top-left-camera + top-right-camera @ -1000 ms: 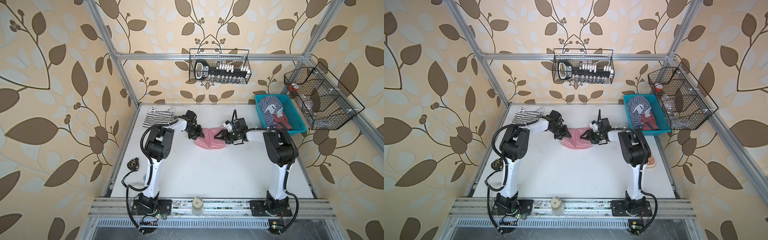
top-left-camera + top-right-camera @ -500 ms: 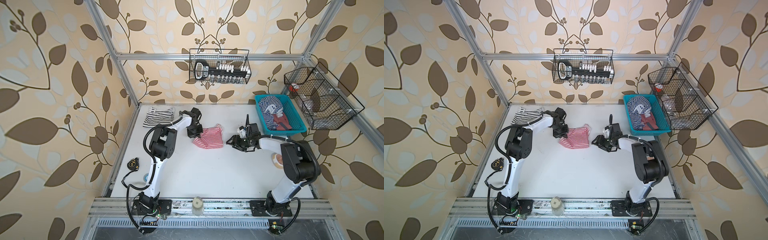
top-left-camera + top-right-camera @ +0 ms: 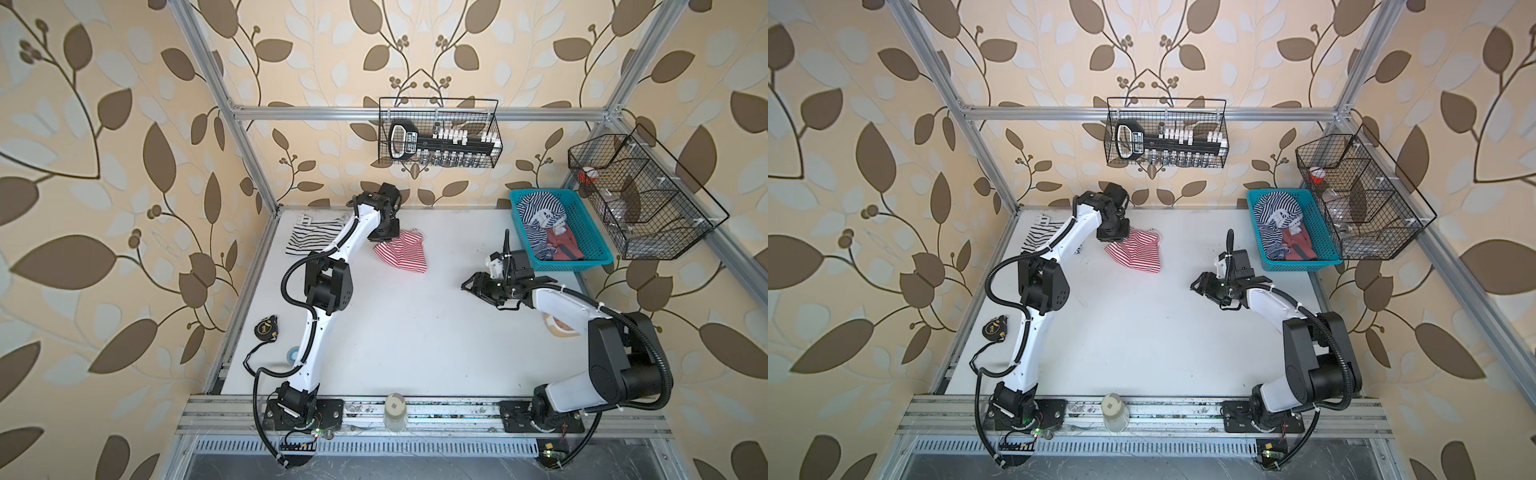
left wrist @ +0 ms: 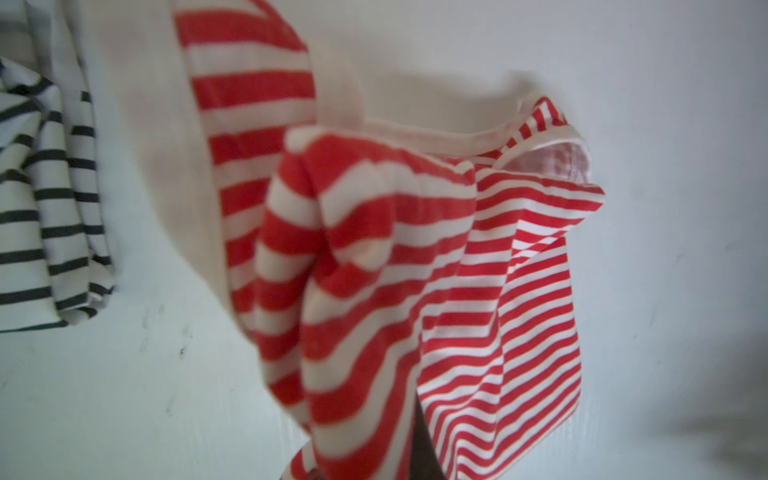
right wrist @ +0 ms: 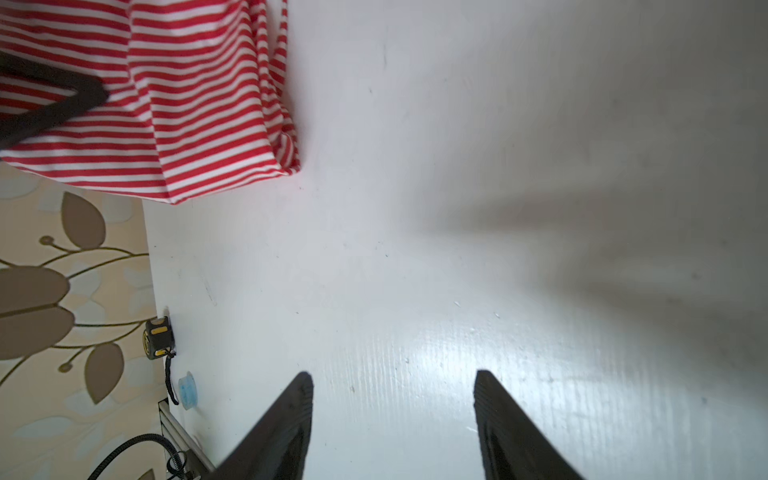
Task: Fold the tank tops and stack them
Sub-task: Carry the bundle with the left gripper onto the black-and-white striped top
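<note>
left gripper [image 3: 388,237] pinches red top [image 3: 402,252], should lay it flat on black top [image 3: 309,237] beside; right gripper [image 5: 392,415] open, empty.

On the white counter [image 3: 1142,332], the left tool [image 3: 1115,237] was clamped on the upper edge of the red-striped tank top [image 3: 1136,251], which draped loosely from it onto the surface. The black-striped tank top [image 3: 1040,235] lay flat near the back left corner, partly hidden behind the left arm. The right tool [image 3: 1200,284] hovered well apart from both tops, its jaws spread with nothing between them. A teal basket [image 3: 1325,241] at the back right held crumpled clothes. A yellow-and-black tape measure [image 3: 994,328] sat at the counter's left edge. Two black wire baskets hung on the frame behind.
</note>
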Tool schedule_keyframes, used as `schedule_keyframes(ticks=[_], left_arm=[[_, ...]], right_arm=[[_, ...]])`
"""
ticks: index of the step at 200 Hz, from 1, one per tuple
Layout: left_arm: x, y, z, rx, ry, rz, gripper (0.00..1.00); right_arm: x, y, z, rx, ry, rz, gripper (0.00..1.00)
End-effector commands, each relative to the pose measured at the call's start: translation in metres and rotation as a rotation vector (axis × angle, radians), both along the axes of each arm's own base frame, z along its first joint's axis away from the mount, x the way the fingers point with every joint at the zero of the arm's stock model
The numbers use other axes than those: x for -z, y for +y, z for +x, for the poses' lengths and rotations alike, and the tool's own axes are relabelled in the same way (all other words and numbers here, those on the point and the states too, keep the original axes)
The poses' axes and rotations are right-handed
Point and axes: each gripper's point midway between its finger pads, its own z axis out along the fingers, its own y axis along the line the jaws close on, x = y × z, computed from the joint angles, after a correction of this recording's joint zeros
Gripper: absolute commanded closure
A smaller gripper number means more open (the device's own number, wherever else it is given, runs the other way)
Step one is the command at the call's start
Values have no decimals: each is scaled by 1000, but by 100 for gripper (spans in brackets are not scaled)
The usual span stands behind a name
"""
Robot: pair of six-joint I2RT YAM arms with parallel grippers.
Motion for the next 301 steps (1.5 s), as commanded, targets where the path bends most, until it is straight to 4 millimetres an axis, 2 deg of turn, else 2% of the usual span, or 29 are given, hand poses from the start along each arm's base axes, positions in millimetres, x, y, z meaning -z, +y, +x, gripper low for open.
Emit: schedule_keyframes(ticks=[1, 41, 61, 85, 121, 179, 211, 270, 301], left_arm=[[-54, 33, 12, 10, -121, 44, 100], [-94, 67, 25, 39, -225, 73, 100], [-103, 82, 27, 53, -245, 70, 100], [-103, 99, 27, 71, -248, 96, 100], [-105, 113, 27, 91, -259, 94, 100], [-124, 145, 26, 49, -302, 110, 100], [-127, 164, 26, 13, -312, 106, 100], [-133, 181, 24, -17, -327, 110, 100], [-136, 183, 25, -20, -337, 97, 100]], right_arm=[[5, -4, -8, 18, 21, -11, 38], [10, -1, -6, 17, 29, 3, 38], [13, 1, -4, 14, 34, 6, 38], [16, 4, -3, 6, 40, 5, 38], [25, 8, -1, -1, 58, 9, 39], [33, 20, 4, -31, 77, 11, 39], [39, 22, 4, -37, 87, 11, 39], [45, 24, 4, -43, 101, 14, 39], [47, 24, 4, -45, 105, 15, 39]])
